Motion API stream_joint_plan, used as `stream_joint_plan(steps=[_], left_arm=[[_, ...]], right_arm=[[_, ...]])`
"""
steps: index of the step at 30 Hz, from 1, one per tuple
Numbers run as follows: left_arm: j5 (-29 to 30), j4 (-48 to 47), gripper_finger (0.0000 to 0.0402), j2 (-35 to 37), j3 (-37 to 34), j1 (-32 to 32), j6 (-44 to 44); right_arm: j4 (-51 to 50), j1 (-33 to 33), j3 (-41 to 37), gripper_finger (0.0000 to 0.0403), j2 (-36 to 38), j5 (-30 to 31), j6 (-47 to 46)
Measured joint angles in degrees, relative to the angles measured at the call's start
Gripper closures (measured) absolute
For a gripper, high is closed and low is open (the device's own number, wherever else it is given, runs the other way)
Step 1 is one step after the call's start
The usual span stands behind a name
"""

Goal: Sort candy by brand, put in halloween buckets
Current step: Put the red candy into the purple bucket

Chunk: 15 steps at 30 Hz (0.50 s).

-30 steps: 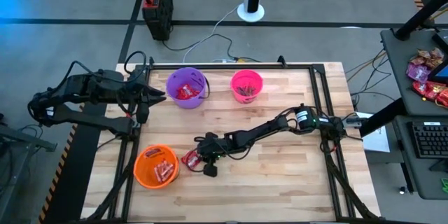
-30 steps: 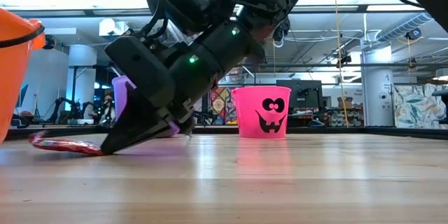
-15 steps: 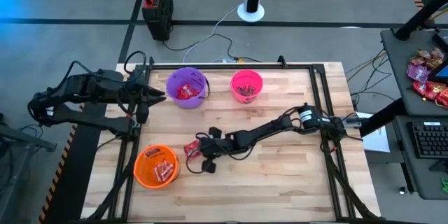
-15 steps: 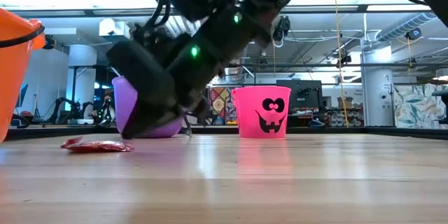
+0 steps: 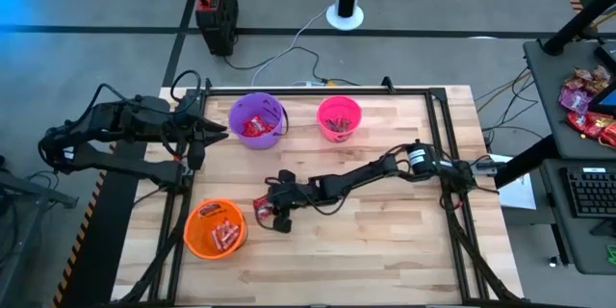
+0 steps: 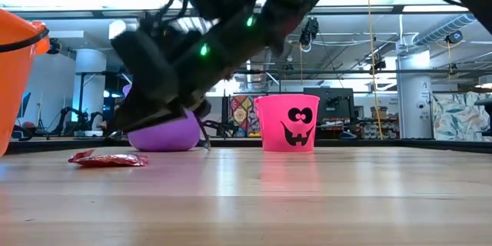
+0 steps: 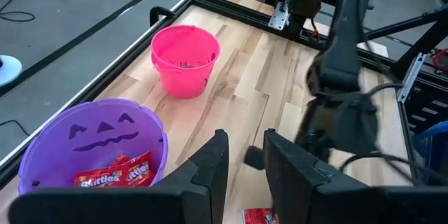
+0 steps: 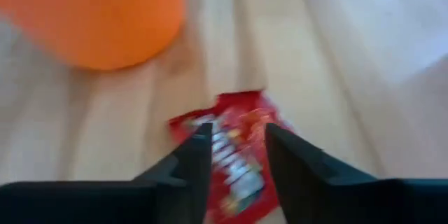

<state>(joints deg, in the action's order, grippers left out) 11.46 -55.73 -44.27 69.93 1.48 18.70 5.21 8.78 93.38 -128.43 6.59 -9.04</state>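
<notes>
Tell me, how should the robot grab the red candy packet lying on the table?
The red packet lies flat beside the orange bucket, so probably from straight above, pinching across its narrow width at the middle. The right gripper hovers open just over it.

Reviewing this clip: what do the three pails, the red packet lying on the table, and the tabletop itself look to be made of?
The purple pail, pink pail and orange pail look like thin moulded plastic: smooth, uniform colour, jack-o'-lantern faces on the purple and pink. The red packet seems glossy printed film, flat and crinkled. The tabletop looks like butcher-block wood: pale jointed strips with a reflective sealed finish.
</notes>
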Motion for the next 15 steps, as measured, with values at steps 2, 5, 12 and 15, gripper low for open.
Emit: stream_joint_plan(steps=[2,5,12,15], left_arm=[[-0.01,0.01,0.0327,0.0,0.0,0.02,0.0],[-0.01,0.01,0.0327,0.0,0.0,0.0,0.0],[-0.06,0.01,0.0327,0.08,0.0,0.01,0.33],[-0.06,0.01,0.0327,-0.04,0.0,0.0,0.33]], right_arm=[[2.68,-0.84,-0.02,0.0262,-1.34,0.06,-0.02],[5.29,-1.69,0.0,0.0213,-2.83,0.27,0.0],[5.65,-1.46,0.0,0.0148,-4.07,-1.1,0.77],[4.87,-1.38,0.02,0.0146,-4.14,-1.22,0.71]])
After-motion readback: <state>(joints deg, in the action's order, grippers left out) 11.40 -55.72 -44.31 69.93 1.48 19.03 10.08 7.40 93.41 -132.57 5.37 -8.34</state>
